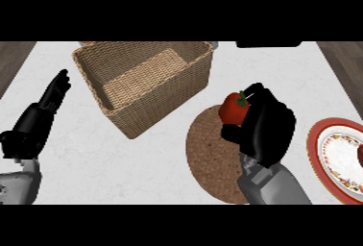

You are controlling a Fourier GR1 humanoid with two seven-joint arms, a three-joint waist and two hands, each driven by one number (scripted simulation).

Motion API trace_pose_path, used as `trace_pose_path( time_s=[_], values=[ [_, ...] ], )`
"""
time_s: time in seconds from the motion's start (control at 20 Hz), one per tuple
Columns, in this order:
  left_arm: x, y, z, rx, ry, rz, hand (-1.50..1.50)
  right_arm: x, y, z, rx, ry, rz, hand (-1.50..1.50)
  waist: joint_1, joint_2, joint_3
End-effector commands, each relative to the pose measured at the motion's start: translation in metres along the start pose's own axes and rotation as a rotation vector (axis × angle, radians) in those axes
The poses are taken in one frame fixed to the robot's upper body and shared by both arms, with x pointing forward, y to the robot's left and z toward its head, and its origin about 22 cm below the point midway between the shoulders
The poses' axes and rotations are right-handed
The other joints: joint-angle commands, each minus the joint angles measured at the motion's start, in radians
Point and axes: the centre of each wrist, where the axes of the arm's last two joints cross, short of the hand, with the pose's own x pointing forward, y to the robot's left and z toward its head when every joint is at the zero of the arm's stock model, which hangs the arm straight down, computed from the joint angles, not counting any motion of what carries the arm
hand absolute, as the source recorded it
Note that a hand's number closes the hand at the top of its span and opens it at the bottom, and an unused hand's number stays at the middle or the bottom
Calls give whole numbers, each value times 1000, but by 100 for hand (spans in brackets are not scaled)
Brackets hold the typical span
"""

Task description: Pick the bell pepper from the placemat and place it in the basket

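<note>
- The left hand (42,113) is seen well to the left of the basket, raised at rest with fingers straight and held together, nothing in it.
- The basket (113,60), woven and open-topped, is seen standing on the table; nothing can be seen inside it.
- The placemat (209,158), round and brown, is laid just to the right of the basket and nearer the viewer, its right part hidden under the forearm.
- The bell pepper (233,109), red with a green stem, is held to the right of the basket, over the far edge of the placemat; whether it is clear of the mat cannot be told.
- The right hand (266,127) is curled round the bell pepper from its right side.
- The grasp is judged as made; the carry leftward to the basket and the release inside it are judged as left to do.
- A plate (319,161) with a red rim is seen far to the right of the basket, cut by the edge.
- The table (142,168) is pale and marbled, and dark wood flooring is shown beyond both its sides.
</note>
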Motion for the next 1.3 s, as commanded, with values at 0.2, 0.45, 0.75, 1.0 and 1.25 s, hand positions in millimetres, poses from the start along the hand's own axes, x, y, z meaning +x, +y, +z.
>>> trace_pose_path(
  time_s=[0.2, 0.45, 0.75, 1.0, 1.25],
  values=[
    [8, -4, -8, -26, -27, 0, 0, 76, -93, 20, -181, -20, -241, 150, 39, 12, 0],
    [4, -13, -9, -50, -39, 4, 0, 127, -108, 6, -127, -69, -302, 150, 66, 19, 0],
    [19, -24, -17, -76, -54, 13, 0, 173, -122, -21, -38, -51, -269, 150, 86, 20, -1],
    [7, -22, -28, -82, -45, 18, 0, 202, -121, -51, 6, -19, -288, 150, 93, 35, -2],
    [14, -34, -25, -91, -93, 18, 0, 209, -100, -78, 108, 45, -260, 150, 102, 34, -1]
  ],
)
